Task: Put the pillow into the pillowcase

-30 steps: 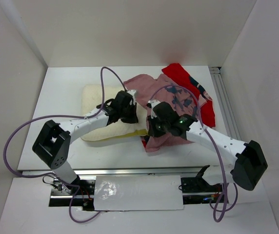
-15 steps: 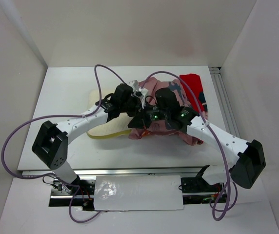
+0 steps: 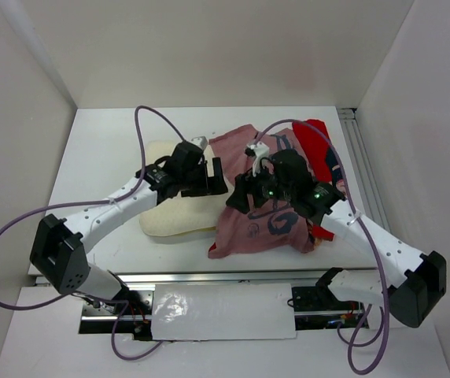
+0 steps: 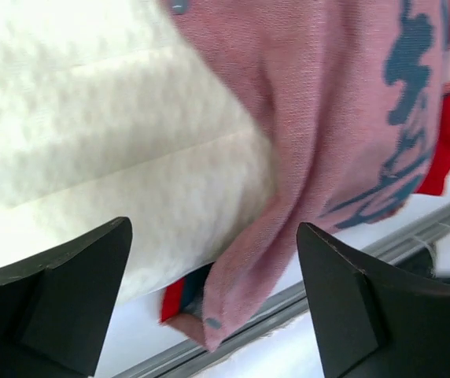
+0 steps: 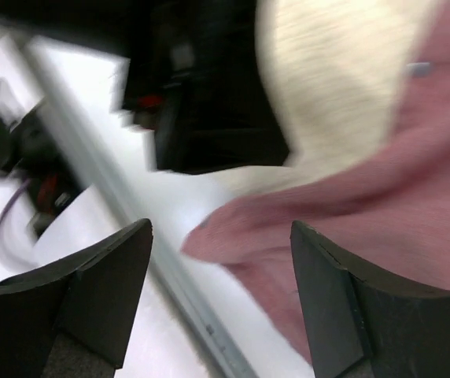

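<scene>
The cream pillow (image 3: pixel 170 214) lies left of centre on the table. The pillowcase (image 3: pixel 266 227), its faded pink reverse side up, is draped over the pillow's right end, and a red part (image 3: pixel 313 138) trails to the back right. My left gripper (image 3: pixel 215 178) hovers open above the pillow's right end, at the pillowcase edge. My right gripper (image 3: pixel 234 198) is open just right of it, over the pink fabric. In the left wrist view, the pillow (image 4: pixel 91 118) goes under the pillowcase (image 4: pixel 327 118) and nothing sits between the open fingers (image 4: pixel 68 291). In the blurred right wrist view, the fingers (image 5: pixel 351 299) are also apart and empty.
White walls enclose the table (image 3: pixel 107 142) at the left, back and right. A metal rail (image 3: pixel 209 277) runs along the near edge and another rail (image 3: pixel 359 157) along the right side. Purple cables loop above both arms. The left arm's black gripper (image 5: pixel 209 102) fills the right wrist view's upper part.
Both grippers held the pillowcase and dragged it left over the pillow's end. Both have now opened and let go, and the pink fabric has dropped flatter towards the near edge.
</scene>
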{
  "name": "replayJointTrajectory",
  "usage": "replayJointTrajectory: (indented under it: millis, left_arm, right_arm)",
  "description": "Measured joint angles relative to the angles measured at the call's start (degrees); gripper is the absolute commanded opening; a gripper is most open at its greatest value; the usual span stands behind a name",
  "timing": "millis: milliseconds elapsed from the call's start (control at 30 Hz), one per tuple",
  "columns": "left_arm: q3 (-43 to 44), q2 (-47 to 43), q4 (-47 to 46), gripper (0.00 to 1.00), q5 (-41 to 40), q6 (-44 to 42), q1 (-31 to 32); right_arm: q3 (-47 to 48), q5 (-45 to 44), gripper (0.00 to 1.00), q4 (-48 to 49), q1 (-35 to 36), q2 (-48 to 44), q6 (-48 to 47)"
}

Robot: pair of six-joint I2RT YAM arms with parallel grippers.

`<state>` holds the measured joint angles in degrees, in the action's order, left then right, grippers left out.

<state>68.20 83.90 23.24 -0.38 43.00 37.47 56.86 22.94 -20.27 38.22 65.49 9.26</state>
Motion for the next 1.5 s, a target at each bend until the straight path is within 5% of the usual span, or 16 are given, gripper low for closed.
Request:
replayJointTrajectory:
  millis: [300, 467, 667, 733, 767, 933, 1033, 1267, 1500]
  left_arm:
    - [9.18, 4.66, 6.95, 1.00, -4.52, -0.68, -10.64]
    - [13.92, 14.60, 6.29, 0.84, -3.52, -1.20, -17.38]
    - [17.11, 27.04, 5.03, 0.39, -0.74, -2.49, -20.15]
    - [17.62, 28.65, 4.50, 0.08, 0.50, -3.37, -20.20]
    - [17.79, 28.87, 4.04, 0.00, 1.03, -3.61, -20.20]
    - [17.09, 28.87, 1.42, 0.00, 2.45, -4.02, -20.20]
    - [15.21, 28.46, -1.68, 0.00, 2.99, -4.02, -20.20]
    - [7.96, 23.91, -10.51, 0.00, 3.87, -5.90, -20.04]
    - [4.46, 21.94, -15.41, 0.00, 4.85, -8.37, -20.02]
  right_arm:
    - [16.17, -22.45, 0.77, -2.38, -3.41, 14.29, 2.51]
    - [30.10, -23.82, 0.77, -0.70, -3.91, 30.29, -3.98]
    - [51.23, -18.78, 0.72, -2.89, -4.07, 51.45, -10.93]
    - [57.42, -18.58, 0.70, -4.94, -4.22, 57.64, -11.52]
    - [59.84, -18.91, 0.69, -6.25, -4.26, 60.57, -11.72]
    - [61.35, -24.70, 0.55, -11.21, -4.48, 67.36, -10.60]
    - [61.29, -28.22, 0.32, -11.37, -4.50, 67.67, -8.59]
    - [56.92, -27.93, 0.02, -8.11, -5.09, 64.54, -4.61]
    - [54.23, -18.53, 0.03, -5.79, -8.24, 62.66, -3.15]
